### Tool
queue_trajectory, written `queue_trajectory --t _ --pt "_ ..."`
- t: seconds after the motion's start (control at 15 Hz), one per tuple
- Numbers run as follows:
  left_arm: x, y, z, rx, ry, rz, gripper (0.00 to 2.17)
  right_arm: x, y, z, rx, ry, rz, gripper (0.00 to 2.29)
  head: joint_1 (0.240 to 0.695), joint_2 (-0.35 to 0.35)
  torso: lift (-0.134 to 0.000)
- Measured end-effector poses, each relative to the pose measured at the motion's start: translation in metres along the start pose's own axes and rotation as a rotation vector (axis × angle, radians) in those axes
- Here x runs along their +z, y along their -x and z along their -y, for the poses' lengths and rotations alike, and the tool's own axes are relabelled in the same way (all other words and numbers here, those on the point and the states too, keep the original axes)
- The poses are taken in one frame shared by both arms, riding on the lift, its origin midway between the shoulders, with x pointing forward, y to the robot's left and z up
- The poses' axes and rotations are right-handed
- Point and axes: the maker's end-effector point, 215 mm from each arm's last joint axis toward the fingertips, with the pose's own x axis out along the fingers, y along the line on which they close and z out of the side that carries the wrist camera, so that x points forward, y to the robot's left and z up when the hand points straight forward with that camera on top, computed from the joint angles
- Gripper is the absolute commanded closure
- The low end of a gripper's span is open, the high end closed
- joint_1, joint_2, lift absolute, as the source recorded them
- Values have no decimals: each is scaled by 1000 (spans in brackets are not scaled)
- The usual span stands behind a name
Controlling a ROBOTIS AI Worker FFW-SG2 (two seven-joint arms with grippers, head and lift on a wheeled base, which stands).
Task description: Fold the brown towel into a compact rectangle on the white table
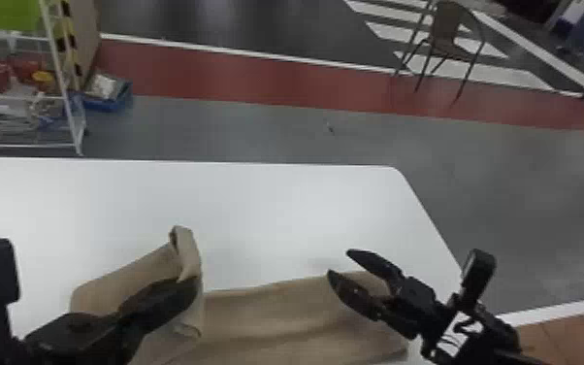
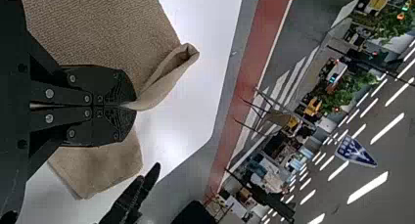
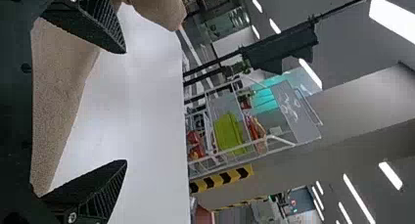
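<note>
Folding squarely required the left gripper (image 1: 192,288), clamping the brown towel (image 1: 276,313) lower left, to descend slowly. Lower right, the right gripper (image 1: 339,263) gaped.

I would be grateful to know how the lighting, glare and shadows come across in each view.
Head view: a pale sheen on the white table, with a faint, soft shadow near the right end effector; left wrist view: ceiling lights glare as plain white bars; right wrist view: one large ceiling strip looks washed out.
</note>
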Motion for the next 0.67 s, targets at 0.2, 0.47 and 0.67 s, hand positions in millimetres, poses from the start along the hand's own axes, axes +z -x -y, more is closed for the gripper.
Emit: queue_trajectory --t 0.2,0.47,0.67 --pt "-14 -12 9 -18 -1 -25 1710 -32 7 9 -87 -358 -156 87 695 -350 -122" --pt "-34 -20 16 -29 1 -68 1710 -33 17 -8 -87 -639 -260 87 695 -350 -122" --pt "-41 -23 19 -34 -5 -94 1706 -25 10 -17 -70 -623 -267 90 695 -350 -122"
